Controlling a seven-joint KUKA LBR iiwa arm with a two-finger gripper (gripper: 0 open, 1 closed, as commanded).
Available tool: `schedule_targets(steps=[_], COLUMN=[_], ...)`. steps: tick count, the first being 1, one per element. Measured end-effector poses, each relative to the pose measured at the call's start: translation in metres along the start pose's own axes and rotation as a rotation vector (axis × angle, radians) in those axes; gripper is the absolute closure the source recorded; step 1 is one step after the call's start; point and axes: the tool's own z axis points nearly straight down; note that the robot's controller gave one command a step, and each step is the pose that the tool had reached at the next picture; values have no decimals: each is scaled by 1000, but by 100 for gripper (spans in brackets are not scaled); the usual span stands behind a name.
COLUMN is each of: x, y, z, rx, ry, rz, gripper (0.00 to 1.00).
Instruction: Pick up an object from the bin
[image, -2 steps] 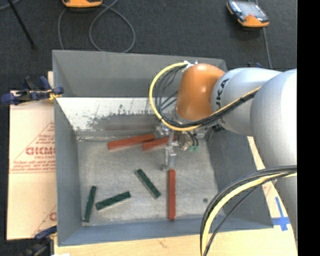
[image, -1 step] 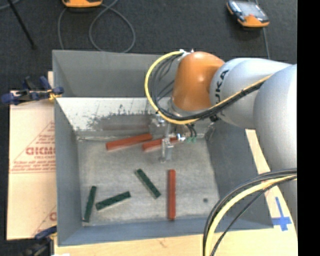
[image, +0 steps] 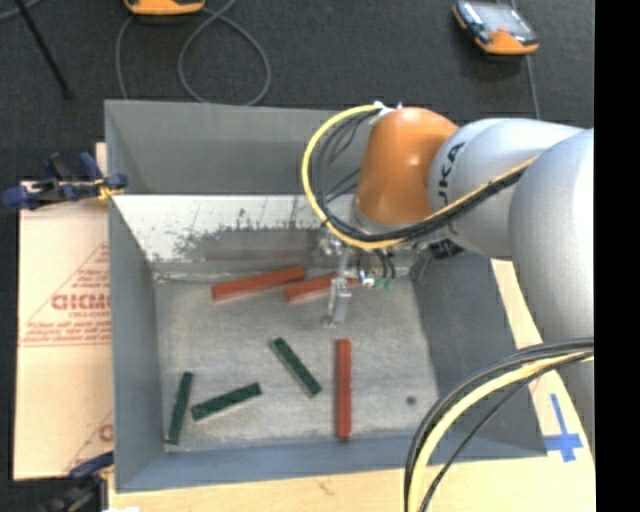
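The grey bin (image: 130, 330) holds scattered sticks. The gripper (image: 338, 298) hangs low, a short red stick (image: 305, 291) just to its left; open or clenched, I cannot tell. Likely the reaching step; next comes a sure clamp, then lifting.

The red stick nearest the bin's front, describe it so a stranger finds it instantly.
In the grey metal bin, look near the front wall, just right of centre. A long red stick lies there running front to back. The other two red sticks lie crosswise by the far wall; the green stick beside it is shorter and slanted.
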Motion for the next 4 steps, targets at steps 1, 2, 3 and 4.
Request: schedule_targets(steps=[1,2,3,4], x=[2,2,1,-1], y=[-6,-6,-7,-8], z=[30,30,29,12], rx=[0,1,1,1], ry=[10,11,3,-4], rz=[181,179,178,178], gripper=[0,0,100,100])
